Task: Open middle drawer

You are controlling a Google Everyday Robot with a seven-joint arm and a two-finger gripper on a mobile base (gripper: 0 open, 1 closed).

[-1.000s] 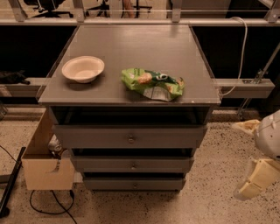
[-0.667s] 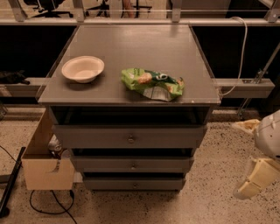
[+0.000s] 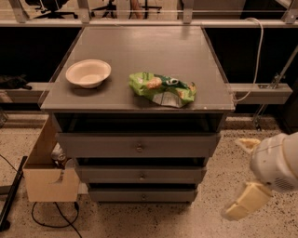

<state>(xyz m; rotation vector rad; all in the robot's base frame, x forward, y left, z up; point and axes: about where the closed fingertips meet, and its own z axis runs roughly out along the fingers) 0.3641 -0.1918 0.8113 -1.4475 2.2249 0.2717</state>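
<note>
Three drawers sit shut under the worktop (image 3: 139, 51); the middle drawer (image 3: 107, 175) is second down. The gripper (image 3: 236, 179) hangs low at right (jaws apart, empty), well apart from it. Approach seems in hand; next it must line up on the knob (image 3: 142, 175).

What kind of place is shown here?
Probably a robotics lab: grey three-drawer metal cabinet, black cables on speckled floor, office-chair bases behind. The cream gripper hangs low beside the cabinet.
</note>
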